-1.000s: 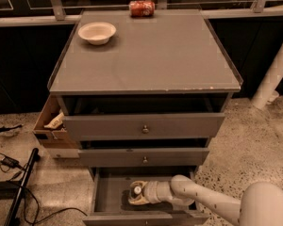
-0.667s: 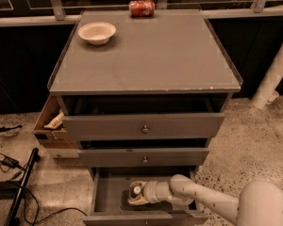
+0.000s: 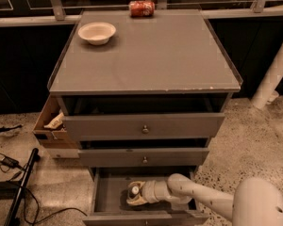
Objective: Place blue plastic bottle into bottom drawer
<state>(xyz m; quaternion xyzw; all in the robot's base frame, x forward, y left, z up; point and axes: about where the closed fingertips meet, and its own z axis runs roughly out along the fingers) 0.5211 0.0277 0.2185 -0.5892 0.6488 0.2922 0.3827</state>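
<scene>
Blue plastic bottle (image 3: 134, 190): we see only a pale round end, likely the white cap, and a bit of dark body low inside the bottom drawer (image 3: 104, 192), left of centre and at the tip of the arm.
Gripper (image 3: 140, 197): it is inside the same drawer, having reached in from the right, right at the bottle. It is still clamped on the bottle.
Bottom drawer: pulled out toward us, with its floor showing to the left of the bottle.
Risk, early release: if the bottle is not resting on the drawer floor, we judge it could drop and roll toward the left wall or the near front.
Risk, dragging: a retreat to the right with contact kept could pull the bottle along or tip it over the rim.
Risk, overhang: the middle drawer (image 3: 144, 157) sits just above, so a steep lift could knock the arm against its front.
Risk, height: the box is shallow, so an upright bottle might block closing.
Bystanders: the red soda can (image 3: 141, 8) and white bowl (image 3: 97, 32) sit far back on the cabinet top (image 3: 146, 60), well apart from this.
</scene>
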